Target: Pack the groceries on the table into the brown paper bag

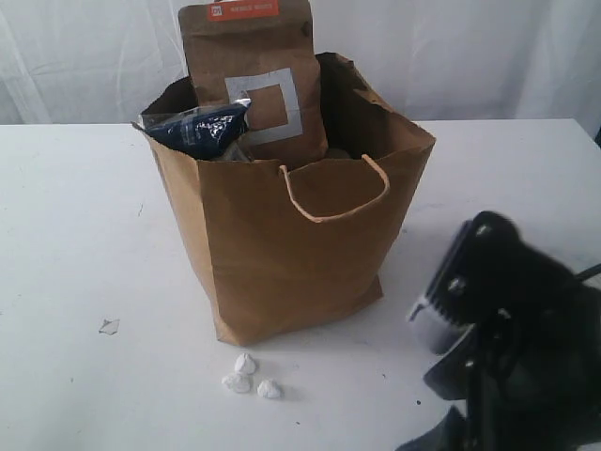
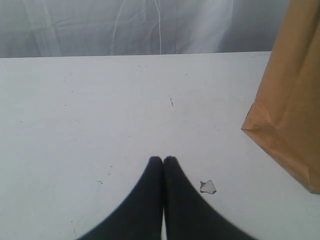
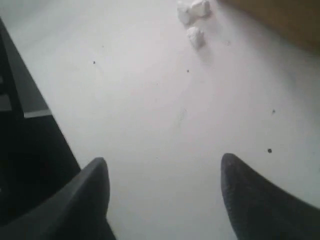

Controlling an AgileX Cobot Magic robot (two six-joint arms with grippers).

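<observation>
- Brown paper bag [image 1: 282, 244] upright at centre of table [image 1: 66, 235], cord handle facing camera.
- Brown pouch with orange top [image 1: 249, 75] stands inside bag, upper part above rim.
- Long dark noodle packet [image 1: 202, 127] at pouch's 8 o'clock, poking over rim.
- White crumbs [image 1: 249, 376] on table at bag's 6 o'clock; paper scrap [image 1: 109, 326] at bag's 8 o'clock.
- Right arm [image 1: 526, 319] at bag's 4 o'clock.
- Left gripper [image 2: 163, 161]: fingers pressed together, holding nothing, over bare table.
- Right gripper [image 3: 163, 165]: fingers spread wide, nothing between.

Left pincer [image 2: 163, 160] closed, right pincer [image 3: 163, 161] apparently spread.
</observation>
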